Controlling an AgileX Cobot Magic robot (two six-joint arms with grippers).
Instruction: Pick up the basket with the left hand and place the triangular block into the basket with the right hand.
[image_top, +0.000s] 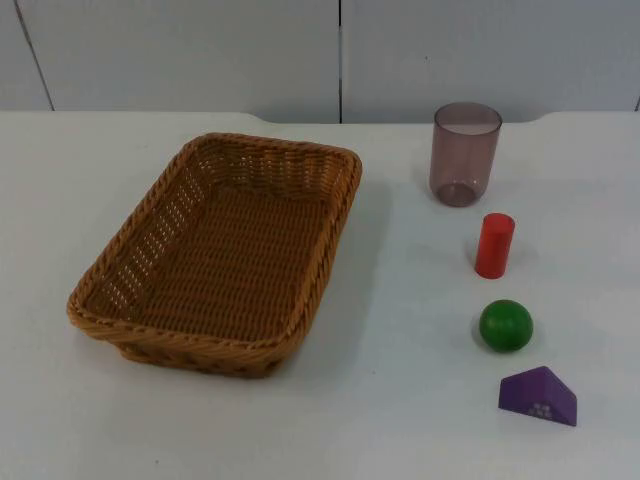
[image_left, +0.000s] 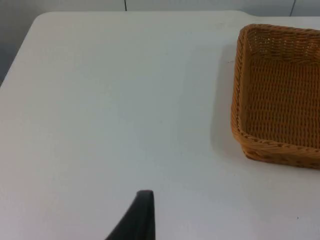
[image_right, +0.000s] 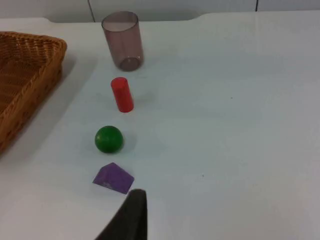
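Basket (image_top: 225, 255) sits empty on counter (image_top: 400, 400) — stiff wicker, likely light, grab the rim. Purple triangular block (image_top: 539, 396) beside green ball (image_top: 505, 325) — hard, sloped faces, pinch the flat ends. Both grippers' state: empty.

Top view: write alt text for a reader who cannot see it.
An empty brown wicker basket sits on the left half of a white table. To its right, four things stand in a row running from the far wall toward the camera: a translucent purple-tinted cup, an upright red cylinder, a green ball and a purple triangular block.
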